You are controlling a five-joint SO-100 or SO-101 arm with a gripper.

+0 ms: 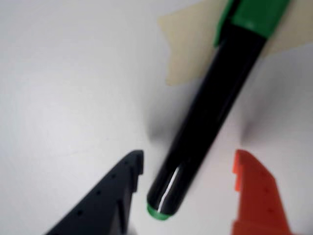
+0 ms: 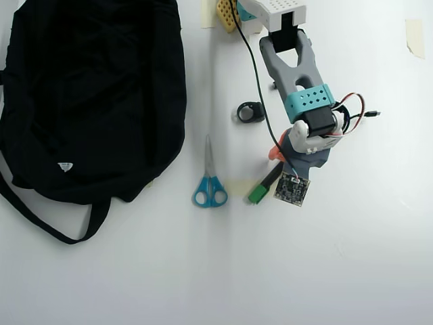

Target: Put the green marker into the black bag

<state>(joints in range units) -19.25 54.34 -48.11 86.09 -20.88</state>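
Note:
The green marker (image 1: 210,112) lies on the white table, black barrel running from its small green tip at the bottom up to its green cap at the top, over a piece of beige tape (image 1: 188,44). My gripper (image 1: 188,169) is open, its dark finger left and orange finger right of the marker's tip end, with gaps on both sides. In the overhead view the marker (image 2: 260,189) pokes out from under my gripper (image 2: 279,162), with its green cap at lower left. The black bag (image 2: 88,95) lies far left with its strap and small white label.
Blue-handled scissors (image 2: 209,183) lie between the bag and the marker. A small black ring-shaped object (image 2: 249,112) sits beside the arm. A black cable runs down along the arm. Tape pieces lie at the top and the right edge (image 2: 414,37).

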